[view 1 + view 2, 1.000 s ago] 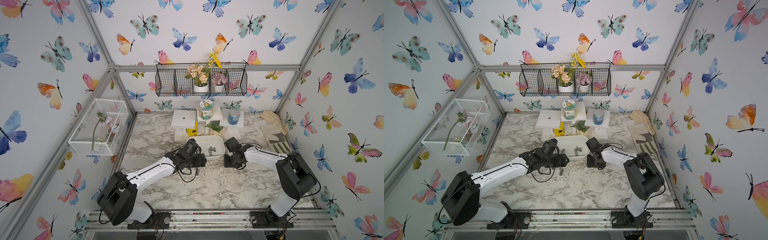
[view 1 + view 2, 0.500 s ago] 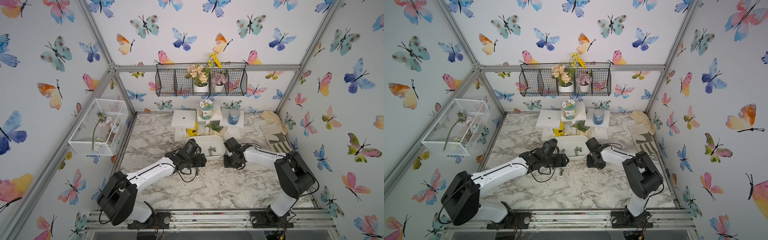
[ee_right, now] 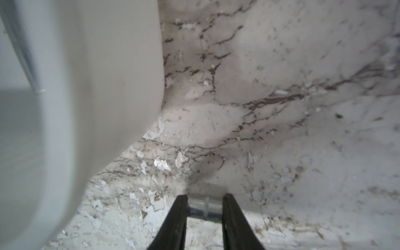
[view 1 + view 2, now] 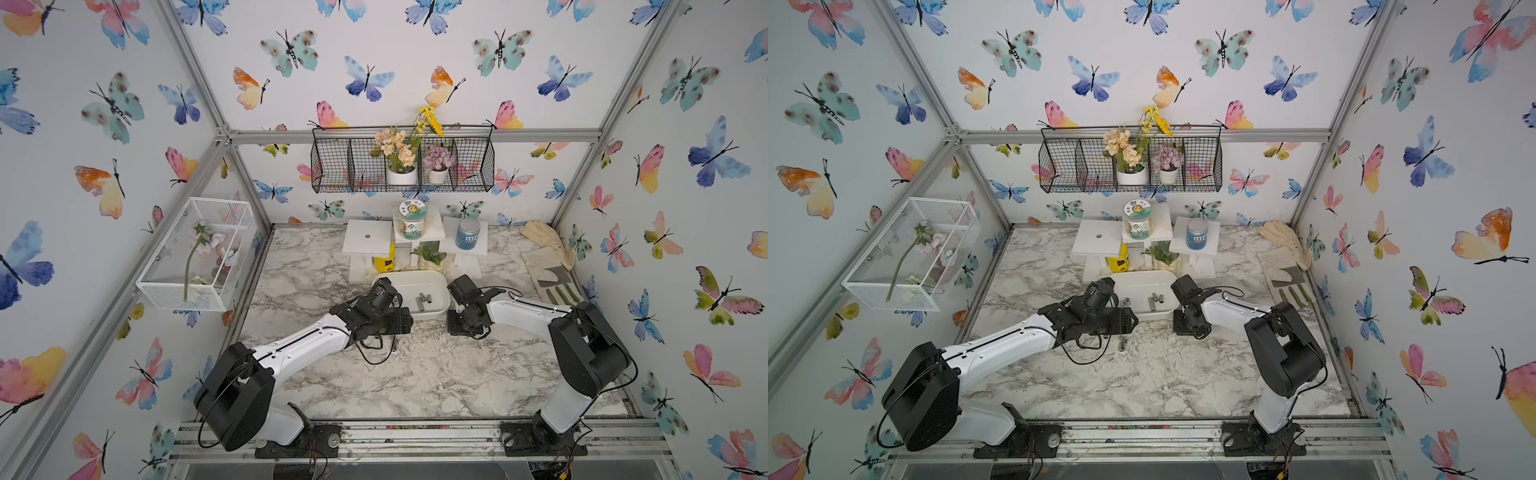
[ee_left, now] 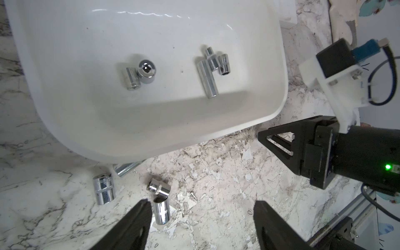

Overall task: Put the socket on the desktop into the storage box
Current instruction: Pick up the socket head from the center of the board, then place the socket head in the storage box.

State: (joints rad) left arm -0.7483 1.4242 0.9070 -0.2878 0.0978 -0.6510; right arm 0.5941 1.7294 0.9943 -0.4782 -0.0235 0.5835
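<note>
Right gripper (image 3: 205, 196): fingers (image 3: 177, 216) clenched on the gripped socket (image 3: 203, 206), a short chrome piece, with one finger on each side. It sits low at the desktop (image 3: 281, 108); cannot tell if it is clear of the surface. The storage box (image 3: 97, 86) stands just beside this gripper, its wall apart from the fingers.

Left gripper (image 5: 201, 205): released, jaws wide apart, nothing grasped. The near socket (image 5: 161, 211) lies on the marble between the jaws, just beside one finger. The knurled socket (image 5: 159, 187) lies at its far end, apparently touching. The banded socket (image 5: 103, 188) lies outside the jaws, near. Beyond the fingertips is the box, with five stored sockets (image 5: 207, 78) on its floor.
</note>
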